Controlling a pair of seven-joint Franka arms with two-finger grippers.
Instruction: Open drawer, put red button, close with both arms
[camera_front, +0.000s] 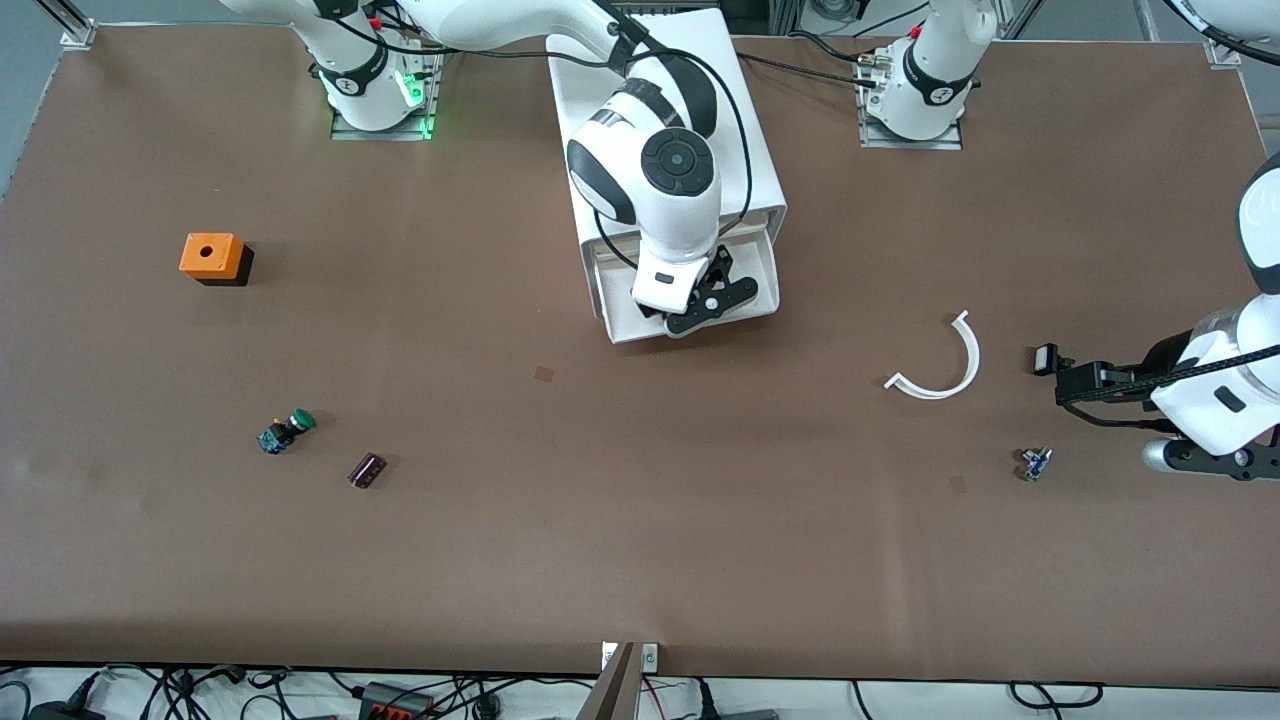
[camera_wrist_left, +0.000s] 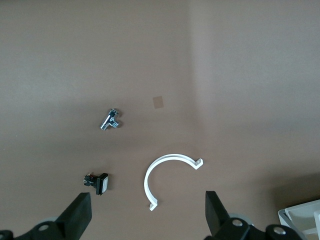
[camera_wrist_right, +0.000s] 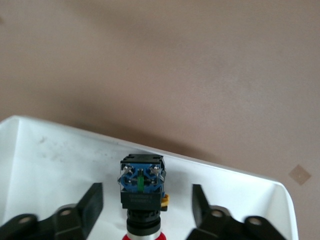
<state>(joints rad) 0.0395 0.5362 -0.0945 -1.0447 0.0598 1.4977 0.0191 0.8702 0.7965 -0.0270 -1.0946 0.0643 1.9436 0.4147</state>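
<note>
The white cabinet (camera_front: 660, 120) stands at the robots' edge of the table, and its drawer (camera_front: 608, 300) is pulled open. My right gripper (camera_front: 700, 305) hangs in the open drawer. In the right wrist view it (camera_wrist_right: 146, 197) is open. The red button (camera_wrist_right: 142, 190) lies on the drawer floor (camera_wrist_right: 50, 150) between the fingers, with a gap on each side, its blue-and-black body pointing toward the drawer's front wall. The button is hidden under the gripper in the front view. My left gripper (camera_front: 1205, 458) waits high over the left arm's end of the table, open and empty (camera_wrist_left: 146, 200).
A white arc piece (camera_front: 940, 365), a black switch with a white cap (camera_front: 1045, 358) and a small metal fitting (camera_front: 1035, 463) lie toward the left arm's end. An orange box (camera_front: 212, 257), a green-capped button (camera_front: 286, 431) and a small dark part (camera_front: 367, 470) lie toward the right arm's end.
</note>
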